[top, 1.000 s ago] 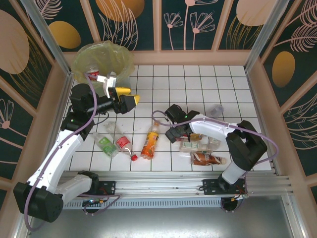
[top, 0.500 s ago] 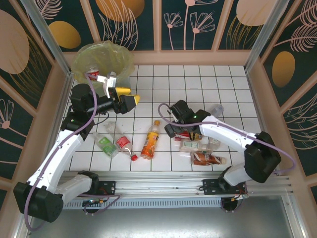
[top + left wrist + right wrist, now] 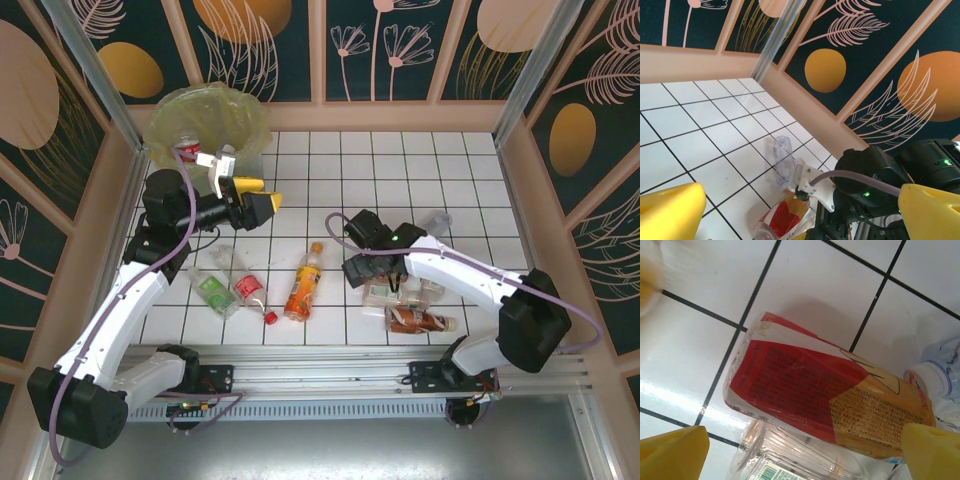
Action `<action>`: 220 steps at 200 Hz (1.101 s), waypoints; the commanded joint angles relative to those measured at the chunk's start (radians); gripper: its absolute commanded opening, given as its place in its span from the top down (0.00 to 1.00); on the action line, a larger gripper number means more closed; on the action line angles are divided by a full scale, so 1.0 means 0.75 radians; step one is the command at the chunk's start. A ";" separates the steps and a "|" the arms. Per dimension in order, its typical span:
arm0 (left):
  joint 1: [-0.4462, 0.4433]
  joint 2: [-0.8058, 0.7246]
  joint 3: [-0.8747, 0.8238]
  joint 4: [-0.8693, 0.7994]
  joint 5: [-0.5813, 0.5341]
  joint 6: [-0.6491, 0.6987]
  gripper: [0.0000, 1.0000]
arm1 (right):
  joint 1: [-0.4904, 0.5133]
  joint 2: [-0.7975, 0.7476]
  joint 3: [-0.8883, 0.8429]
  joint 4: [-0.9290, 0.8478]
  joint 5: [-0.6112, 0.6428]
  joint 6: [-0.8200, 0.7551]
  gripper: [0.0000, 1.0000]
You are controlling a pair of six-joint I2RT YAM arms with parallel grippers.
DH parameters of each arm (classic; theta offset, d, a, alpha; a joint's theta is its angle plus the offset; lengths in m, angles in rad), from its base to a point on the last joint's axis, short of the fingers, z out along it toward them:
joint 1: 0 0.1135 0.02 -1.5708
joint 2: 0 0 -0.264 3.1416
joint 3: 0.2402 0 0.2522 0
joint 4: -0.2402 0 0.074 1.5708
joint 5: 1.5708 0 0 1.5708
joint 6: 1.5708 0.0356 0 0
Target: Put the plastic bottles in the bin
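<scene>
The bin (image 3: 205, 115), lined with a yellow-green bag, stands at the far left corner with a red-labelled bottle (image 3: 187, 150) inside. My left gripper (image 3: 258, 195) hovers open and empty just right of the bin; its yellow fingers (image 3: 670, 212) stand wide apart. My right gripper (image 3: 362, 272) is low over a pile of bottles (image 3: 405, 295). It is open (image 3: 804, 446), and a red-and-orange-labelled bottle (image 3: 825, 405) lies across the gap between its fingertips. An orange bottle (image 3: 303, 283), a green-labelled one (image 3: 213, 290) and a red-labelled one (image 3: 249, 288) lie on the tiles.
A clear label-less bottle (image 3: 435, 222) lies beyond the pile, also seen as the clear bottle (image 3: 783, 161). The red cap (image 3: 270, 318) on the red-labelled bottle on the tiles sits near the front. Another clear bottle with a green label (image 3: 790, 470) lies under the red one. Patterned walls enclose the tiled floor (image 3: 340, 165).
The right arm swung its elbow to the right and its gripper shifted right and slightly nearer, settling over the bottle pile. The left arm stayed still.
</scene>
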 commanded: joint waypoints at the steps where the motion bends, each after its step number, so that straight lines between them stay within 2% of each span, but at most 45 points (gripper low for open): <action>1: 0.005 -0.031 -0.012 0.028 0.011 -0.001 0.01 | 0.022 0.069 0.055 -0.100 0.054 0.031 0.01; 56: 0.004 -0.031 -0.011 0.030 0.013 -0.003 0.01 | 0.023 0.152 0.072 -0.100 0.123 0.028 0.01; 104: 0.005 -0.028 -0.011 0.028 0.011 0.000 0.01 | 0.022 0.230 0.102 0.018 0.116 -0.027 0.02; 135: 0.004 -0.024 -0.011 0.026 0.011 0.000 0.01 | 0.015 0.299 0.136 0.101 0.086 -0.063 0.07; 183: 0.004 -0.019 -0.011 0.024 0.006 0.004 0.01 | -0.020 0.355 0.173 0.265 0.039 -0.115 0.22; 220: 0.004 -0.017 -0.011 0.021 0.002 0.004 0.01 | -0.043 0.408 0.217 0.345 0.062 -0.148 0.23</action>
